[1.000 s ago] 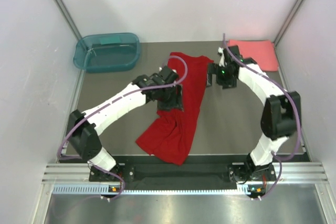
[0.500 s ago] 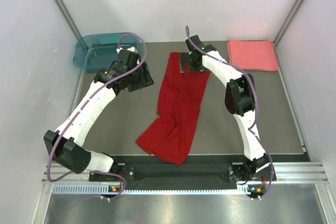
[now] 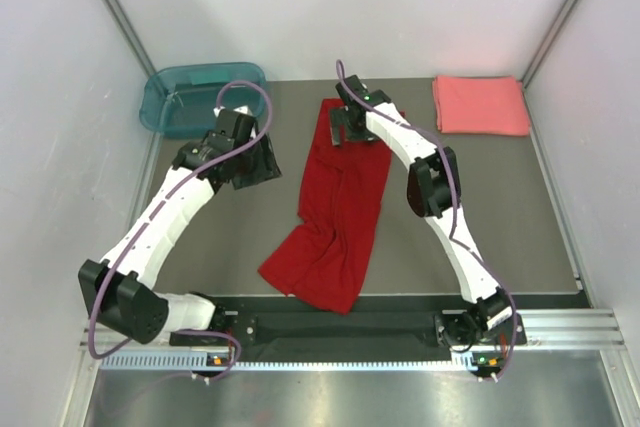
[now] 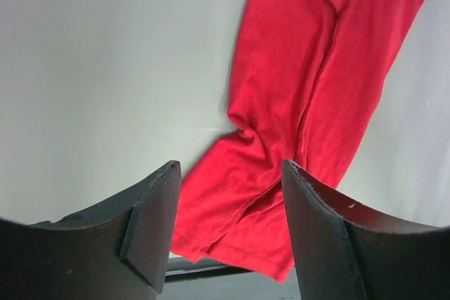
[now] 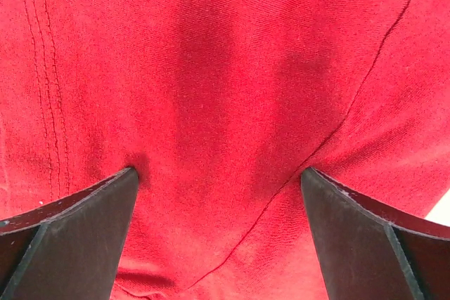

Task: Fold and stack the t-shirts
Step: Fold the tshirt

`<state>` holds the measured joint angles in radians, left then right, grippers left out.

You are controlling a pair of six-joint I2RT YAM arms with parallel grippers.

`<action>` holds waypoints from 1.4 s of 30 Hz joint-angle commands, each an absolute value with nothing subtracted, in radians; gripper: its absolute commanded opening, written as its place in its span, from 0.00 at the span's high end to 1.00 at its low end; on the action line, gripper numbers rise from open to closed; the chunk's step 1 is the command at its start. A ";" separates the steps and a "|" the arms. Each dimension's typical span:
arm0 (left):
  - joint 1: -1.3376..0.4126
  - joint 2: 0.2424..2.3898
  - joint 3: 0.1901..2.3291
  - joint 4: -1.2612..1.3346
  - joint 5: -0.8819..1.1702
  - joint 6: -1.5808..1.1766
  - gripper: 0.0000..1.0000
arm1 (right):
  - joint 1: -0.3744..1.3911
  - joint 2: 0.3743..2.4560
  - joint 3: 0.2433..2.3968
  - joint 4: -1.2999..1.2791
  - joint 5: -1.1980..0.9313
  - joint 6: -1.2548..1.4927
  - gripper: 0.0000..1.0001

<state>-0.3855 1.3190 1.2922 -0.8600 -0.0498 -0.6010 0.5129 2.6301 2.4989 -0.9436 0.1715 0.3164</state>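
Observation:
The deep red t-shirt [image 3: 338, 202] lies crumpled in a long strip down the middle of the table, wider at its near end. It also shows in the left wrist view [image 4: 309, 96] and fills the right wrist view [image 5: 225, 68]. The coral-pink t-shirt [image 3: 481, 105] lies as a neat folded rectangle at the far right. My right gripper [image 3: 352, 129] is open, its fingertips [image 5: 105, 209] pressing down on the red shirt's far end. My left gripper [image 3: 255, 162] is open and empty, above bare table left of the red shirt.
A teal translucent tub [image 3: 190, 99] stands at the far left corner. White walls close in both sides and the back. A metal rail [image 3: 330, 332] runs along the near edge by the arm bases.
My left gripper has pulled off the red shirt and moved far left. My right gripper has moved left from near the pink shirt onto the red shirt's far end.

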 commanded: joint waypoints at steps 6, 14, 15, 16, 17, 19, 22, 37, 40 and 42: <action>-0.308 1.305 1.168 -0.789 0.109 -0.601 0.27 | 0.456 2.746 2.605 -0.842 0.130 0.334 0.02; -0.249 1.473 1.042 -0.770 0.391 -0.592 0.27 | 0.434 2.625 2.609 -0.716 0.072 0.281 0.00; -0.249 1.477 1.028 -0.773 0.390 -0.588 0.27 | 0.437 2.599 2.602 -0.712 0.063 0.278 0.00; -0.249 1.483 1.020 -0.773 0.391 -0.583 0.27 | 0.439 2.539 2.571 -0.712 0.042 0.284 0.00; -0.249 1.486 1.005 -0.778 0.400 -0.580 0.28 | 0.439 2.507 2.554 -0.713 0.029 0.288 0.00; -0.250 1.488 0.996 -0.791 0.385 -0.574 0.29 | 0.443 2.411 2.502 -0.725 0.003 0.305 0.00; -0.249 1.454 0.968 -0.811 0.336 -0.560 0.30 | 0.454 2.292 2.433 -0.808 -0.046 0.336 0.00; -0.216 1.336 0.770 -0.790 0.256 -0.568 0.35 | 0.713 1.433 1.209 -0.537 -0.259 0.638 0.00; -0.213 1.341 0.756 -0.790 0.273 -0.571 0.37 | 0.773 1.313 0.998 -0.401 -0.281 0.756 0.10; -0.212 1.347 0.743 -0.787 0.282 -0.572 0.39 | 0.828 1.251 0.868 -0.344 -0.282 0.810 0.19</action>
<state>-0.2184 1.3640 0.7635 -0.8047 0.2722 -0.5735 0.7765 1.3537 0.9936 -0.5468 -0.2569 0.6563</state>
